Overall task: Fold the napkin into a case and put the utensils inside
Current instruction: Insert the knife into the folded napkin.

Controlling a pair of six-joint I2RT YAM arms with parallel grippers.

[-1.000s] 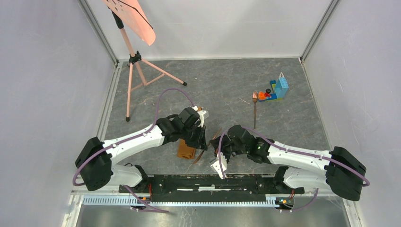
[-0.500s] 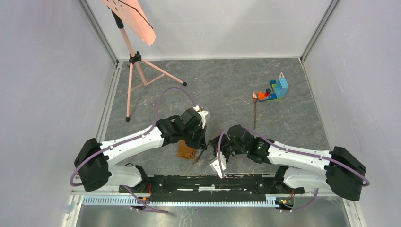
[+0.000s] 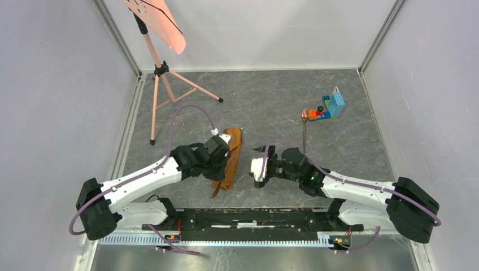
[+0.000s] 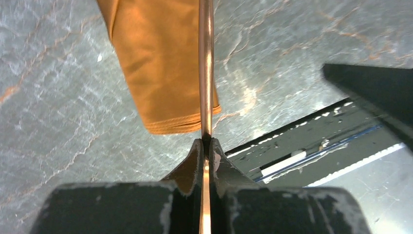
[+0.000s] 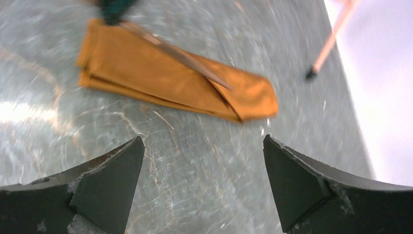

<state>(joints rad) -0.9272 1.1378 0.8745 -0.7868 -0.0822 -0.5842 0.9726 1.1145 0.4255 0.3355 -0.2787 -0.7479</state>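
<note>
The napkin [image 3: 234, 148] lies folded into a long narrow rust-orange strip on the table, its far end blunt. My left gripper [image 3: 219, 176] hangs over its near end, shut [image 4: 206, 146] on the thin coppery knife [image 4: 206, 73], which slants across the top of the napkin [image 4: 156, 63]; one knife end [image 3: 215, 193] pokes out toward the arm bases. Just right of the strip, my right gripper [image 3: 257, 165] faces it, open and empty [image 5: 204, 180]. The fork [image 3: 304, 132] lies apart at the right, tines toward the back.
A pile of coloured toy bricks [image 3: 330, 107] sits beside the fork's head. A pink tripod stand [image 3: 161, 73] carrying a salmon sheet is at the back left; one foot [image 5: 309, 75] shows beyond the napkin. The arm base rail [image 3: 254, 217] runs along the near edge.
My right gripper has opened wide and swung round to face the napkin. My left gripper closed on the knife and shifted left, uncovering most of the folded strip.
</note>
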